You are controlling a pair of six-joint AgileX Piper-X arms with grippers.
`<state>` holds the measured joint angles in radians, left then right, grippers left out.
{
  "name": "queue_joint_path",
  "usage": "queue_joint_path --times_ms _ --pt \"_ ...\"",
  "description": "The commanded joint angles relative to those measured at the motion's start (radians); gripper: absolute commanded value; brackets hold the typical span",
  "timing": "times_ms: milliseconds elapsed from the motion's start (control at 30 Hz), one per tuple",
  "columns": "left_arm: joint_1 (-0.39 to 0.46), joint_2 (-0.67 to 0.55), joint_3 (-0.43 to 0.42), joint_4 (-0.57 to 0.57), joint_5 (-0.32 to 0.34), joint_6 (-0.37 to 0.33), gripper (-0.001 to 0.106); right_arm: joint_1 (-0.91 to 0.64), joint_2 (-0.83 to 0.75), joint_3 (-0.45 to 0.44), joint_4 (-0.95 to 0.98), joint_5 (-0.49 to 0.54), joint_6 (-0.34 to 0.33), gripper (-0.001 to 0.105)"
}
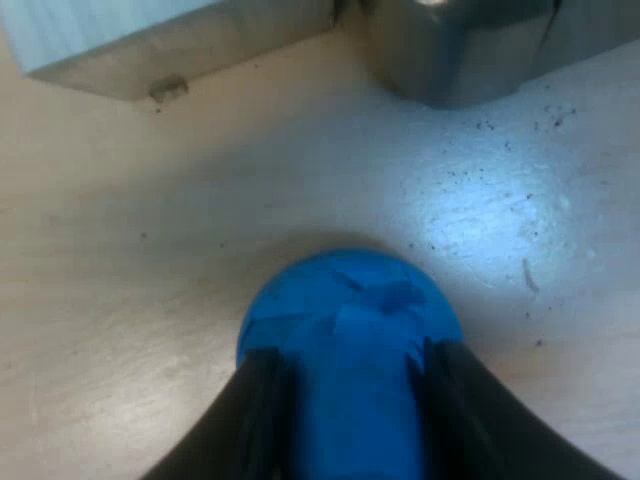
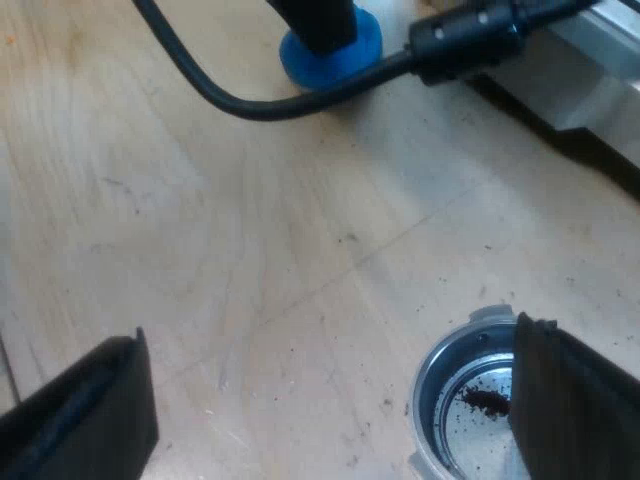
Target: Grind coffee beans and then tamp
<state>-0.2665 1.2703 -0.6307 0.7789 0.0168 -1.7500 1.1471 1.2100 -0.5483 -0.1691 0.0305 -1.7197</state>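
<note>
The blue tamper (image 1: 345, 325) stands on the wooden table (image 1: 150, 260), and my left gripper (image 1: 350, 352) is shut on it, a black finger (image 1: 255, 410) pressed to each side. In the right wrist view the same blue tamper (image 2: 362, 42) shows farther off with the left gripper (image 2: 315, 20) on top of it. My right gripper (image 2: 328, 335) hangs open over the table with its fingers wide apart. The round metal basket of the holder (image 2: 445, 385) lies beside one finger (image 2: 560, 400), which covers part of its rim. The basket holds only a small clump of dark grounds.
The espresso machine's metal base (image 1: 460, 50) stands just beyond the tamper, with a pale block (image 1: 130, 40) beside it. Coffee specks dot the wood near the machine. In the right wrist view the machine's pale edge (image 2: 600, 70) runs close to the tamper.
</note>
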Motion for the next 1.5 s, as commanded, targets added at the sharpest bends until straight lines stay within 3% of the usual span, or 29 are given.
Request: queue_joint_path --times_ms 33,200,300,367,400,467,500,567,633,800,867,1033,1300,1433,1500 --pt "-0.001 0.016 -0.002 -0.003 -0.017 -0.003 0.000 -0.004 0.001 -0.010 -0.015 -0.012 -0.012 0.074" --pt "-0.001 0.038 -0.002 0.018 0.026 -0.003 0.001 -0.004 0.001 -0.010 -0.015 -0.012 -0.012 0.074" --pt "-0.001 0.046 -0.002 0.032 0.026 -0.003 0.015 -0.004 0.001 -0.010 -0.015 -0.012 -0.012 0.074" --pt "-0.001 0.046 -0.002 0.036 0.026 -0.003 0.039 -0.004 0.001 -0.010 -0.015 -0.012 -0.012 0.074" --pt "-0.001 0.046 -0.002 0.037 0.026 -0.003 0.044 -0.004 0.001 -0.010 -0.015 -0.012 -0.012 0.074" --pt "-0.001 0.046 -0.002 0.042 0.032 0.010 0.072 -0.004 0.001 -0.010 -0.015 -0.012 -0.012 0.074" --pt "-0.001 0.046 -0.002 0.042 0.040 0.021 0.079 -0.004 0.001 -0.010 -0.015 -0.012 -0.012 0.074" --pt "-0.001 0.046 -0.009 0.065 0.126 0.067 0.104 -0.004 0.001 -0.010 -0.015 -0.012 -0.012 0.074" --pt "-0.001 0.044 -0.019 0.081 0.159 0.068 0.105 -0.004 0.001 -0.016 -0.015 -0.010 -0.012 0.074" --pt "-0.001 0.033 -0.041 0.113 0.137 0.077 0.105 -0.004 0.001 -0.039 -0.008 -0.005 -0.012 0.074" --pt "-0.001 -0.062 -0.087 0.180 0.074 0.095 0.105 -0.004 0.001 -0.097 0.076 0.011 -0.012 0.074" --pt "-0.001 -0.211 -0.112 0.193 0.054 0.095 0.105 -0.004 -0.002 -0.170 0.186 0.017 -0.012 0.074" --pt "-0.001 -0.466 -0.142 0.198 0.038 0.090 0.105 -0.004 -0.013 -0.376 0.416 -0.006 -0.004 0.074" --pt "-0.001 -0.562 -0.162 0.198 0.038 0.079 0.105 -0.004 -0.013 -0.505 0.588 -0.006 0.073 0.074" --pt "-0.001 -0.593 -0.175 0.198 0.038 0.076 0.105 -0.004 -0.013 -0.554 0.661 -0.006 0.074 0.074"
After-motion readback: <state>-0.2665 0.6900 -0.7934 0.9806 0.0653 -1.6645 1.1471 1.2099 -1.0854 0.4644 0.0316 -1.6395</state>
